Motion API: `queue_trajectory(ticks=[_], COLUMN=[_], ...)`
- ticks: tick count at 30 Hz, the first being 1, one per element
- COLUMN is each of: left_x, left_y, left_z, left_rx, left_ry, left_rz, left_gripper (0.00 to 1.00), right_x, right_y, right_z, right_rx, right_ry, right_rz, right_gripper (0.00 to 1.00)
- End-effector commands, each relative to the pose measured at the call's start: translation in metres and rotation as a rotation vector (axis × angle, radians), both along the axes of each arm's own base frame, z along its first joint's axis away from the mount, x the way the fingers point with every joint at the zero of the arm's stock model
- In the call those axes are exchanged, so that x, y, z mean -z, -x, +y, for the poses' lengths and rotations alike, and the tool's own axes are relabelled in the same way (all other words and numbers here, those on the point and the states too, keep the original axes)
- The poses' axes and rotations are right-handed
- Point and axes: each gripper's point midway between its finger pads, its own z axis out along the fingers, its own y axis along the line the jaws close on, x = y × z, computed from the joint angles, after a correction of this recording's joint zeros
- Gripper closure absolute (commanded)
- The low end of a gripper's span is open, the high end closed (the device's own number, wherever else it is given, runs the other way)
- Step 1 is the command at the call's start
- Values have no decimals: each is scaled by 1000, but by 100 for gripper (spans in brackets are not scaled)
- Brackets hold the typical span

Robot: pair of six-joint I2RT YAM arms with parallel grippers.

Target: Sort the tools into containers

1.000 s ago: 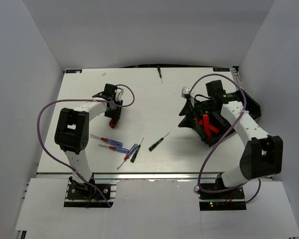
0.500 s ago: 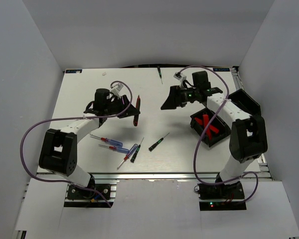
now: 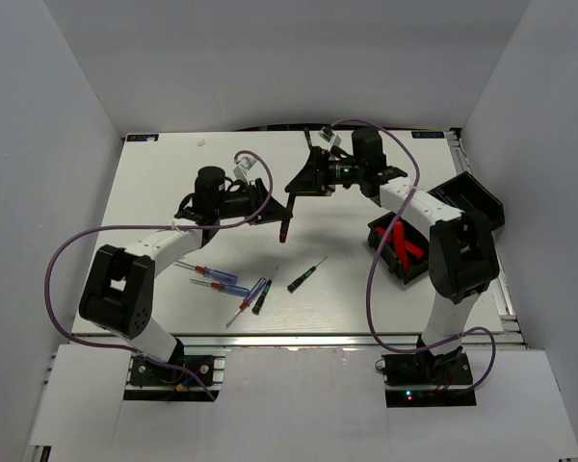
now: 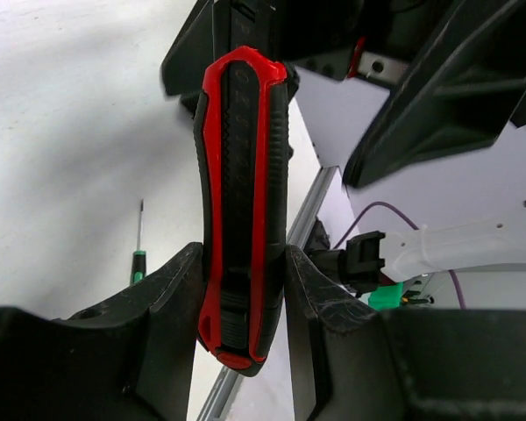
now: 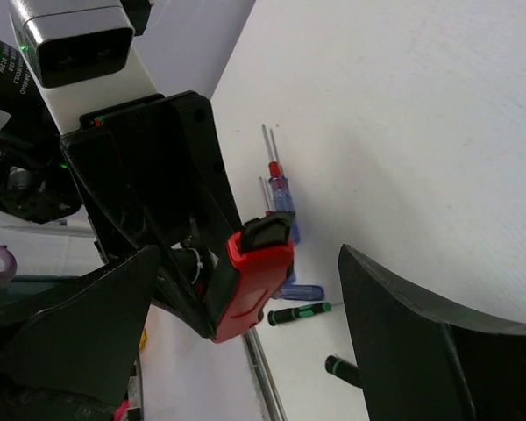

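At upper centre, a knife (image 4: 243, 167) is clamped in the left tool (image 4: 243, 294) — the right tool (image 3: 302, 179) is spread apart.

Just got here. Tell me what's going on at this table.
The left gripper clamps a red-and-black utility knife between its fingers, holding it up over mid-table. The right gripper faces it at close range with its fingers wide open, apparently for a handover. A black bin on the right already holds red knives; a second bin sits behind it. Several small screwdrivers lie loose on the table near the front.
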Motion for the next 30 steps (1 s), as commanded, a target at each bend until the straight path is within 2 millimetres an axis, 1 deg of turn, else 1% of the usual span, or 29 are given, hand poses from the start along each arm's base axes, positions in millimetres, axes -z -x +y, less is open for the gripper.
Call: queue_trajectory(ticks=[1, 4, 6, 9, 12, 13, 15, 16, 18, 19, 21, 22, 24, 25, 26, 27, 29, 30], left_x=[-31, -38, -44, -49, -53, -52, -54, -54, -54, -55, -56, -56, -57, -58, -58, -64, -65, -65], left_y=[-1, -1, -1, -1, -2, -3, -4, -4, -5, -6, -6, -8, -7, -8, -11, -9, -11, -11], left_z=[-8, -10, -11, -12, -12, -13, -13, -13, -14, -14, -13, -12, -12, -11, -9, -7, 0, 3], left_rx=[43, 49, 53, 58, 56, 55, 53, 53, 52, 47, 35, 24, 18, 8, -18, -32, -57, -67], left_ry=[58, 71, 83, 96, 108, 110, 116, 117, 119, 121, 125, 127, 129, 129, 124, 126, 119, 118], left_rz=[-75, -82, -93, -95, -99, -94, -95, -94, -92, -91, -85, -76, -75, -76, -83, -102, -126, -131], left_gripper=[93, 93, 93, 93, 92, 92, 92, 90, 89, 86, 78, 68, 56, 49, 34, 28, 21, 19], right_x=[-24, -24, -30, -37, -39, -41, -41, -41, -41, -42, -43, -44, -47, -48, -51, -51, -55, -52], right_y=[4, 7, 8, 10, 14, 14, 15, 16, 18, 18, 20, 21, 22, 22, 22, 21, 16, 15], right_z=[13, 16, 17, 17, 17, 17, 16, 17, 16, 16, 14, 14, 13, 13, 12, 10, 3, -1], right_rx=[-29, -43, -50, -63, -74, -75, -72, -69, -68, -67, -70, -75, -79, -81, -81, -78, -70, -63], right_ry=[-61, -73, -92, -123, -132, -136, -139, -139, -139, -140, -144, -146, -153, -154, -155, -154, -146, -128], right_rz=[-33, -35, -52, -55, -57, -61, -50, -46, -34, -34, -38, -41, -52, -56, -70, -74, -121, -121], right_gripper=[11, 11, 12, 16, 27, 34, 43, 57, 67, 76, 84, 93, 99, 100, 100, 100, 100, 100])
